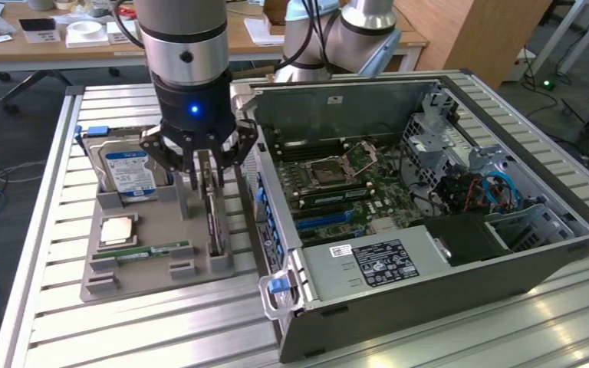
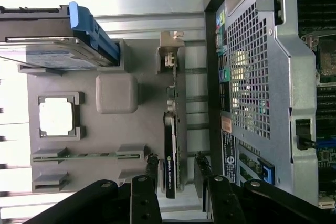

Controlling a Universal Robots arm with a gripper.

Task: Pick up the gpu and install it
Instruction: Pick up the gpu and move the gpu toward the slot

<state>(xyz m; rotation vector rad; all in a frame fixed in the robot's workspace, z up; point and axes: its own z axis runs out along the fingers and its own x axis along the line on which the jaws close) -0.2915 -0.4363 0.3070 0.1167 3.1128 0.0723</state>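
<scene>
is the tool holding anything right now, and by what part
Nothing is held: the tool stands open astride one end of the gpu, with gaps on both sides.

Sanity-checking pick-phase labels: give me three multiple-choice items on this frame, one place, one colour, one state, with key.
1. Where is the gpu?
A) on edge in the gray tray
B) on the floor
C) on a shelf

2. Hard drive label colour?
A) red
B) blue
C) green

3. Hand state?
A) shut, empty
B) shut on the hard drive
C) open, astride the gpu

Key: 1A, the card stands in a tray slot; 2B, blue sticker on its face; 3C, gaps show either side of the card.
</scene>
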